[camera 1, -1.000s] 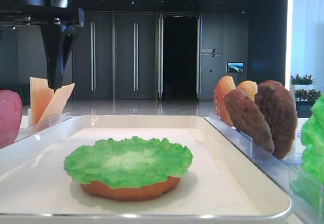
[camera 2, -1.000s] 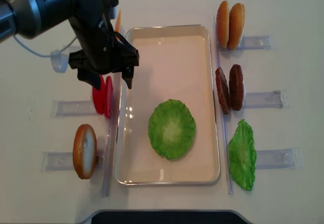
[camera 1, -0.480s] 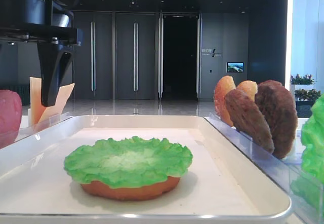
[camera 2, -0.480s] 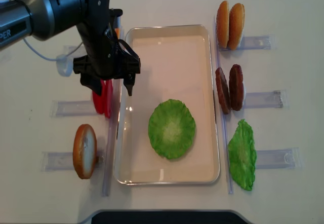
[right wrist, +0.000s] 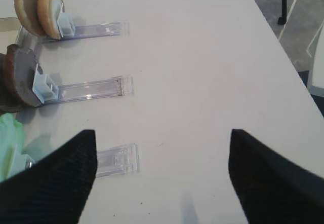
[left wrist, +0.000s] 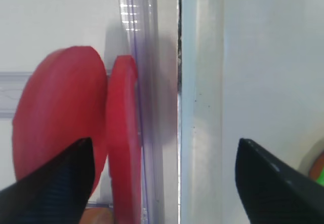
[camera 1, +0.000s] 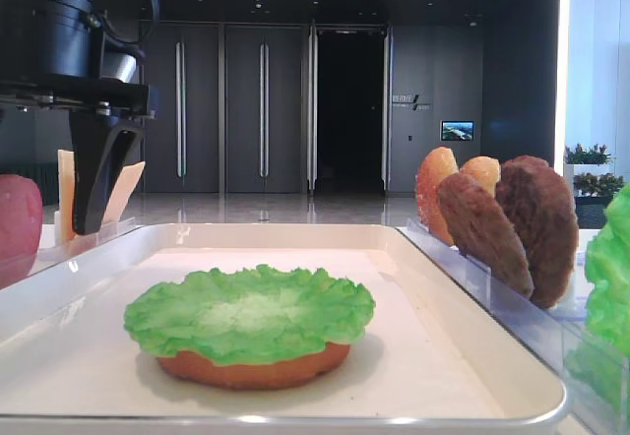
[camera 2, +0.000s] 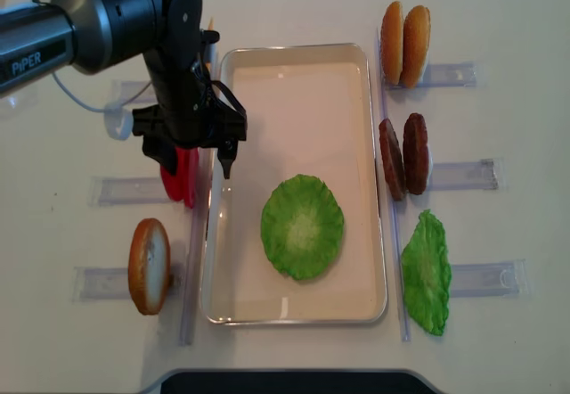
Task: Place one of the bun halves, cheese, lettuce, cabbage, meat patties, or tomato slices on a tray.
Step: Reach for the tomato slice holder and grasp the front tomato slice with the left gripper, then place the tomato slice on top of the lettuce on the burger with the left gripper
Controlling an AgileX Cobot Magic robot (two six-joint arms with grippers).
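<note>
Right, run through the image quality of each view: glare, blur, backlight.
Low front view: dark hall behind, bright window strip at right, highlights along the tray rim. Overhead view: even light, sharp, small glints on the tray's left side. Left wrist view: tomato slices close and soft-edged, fingers blurred dark wedges, glare on the clear holder. Right wrist view: table sharp, fingers out of focus.
</note>
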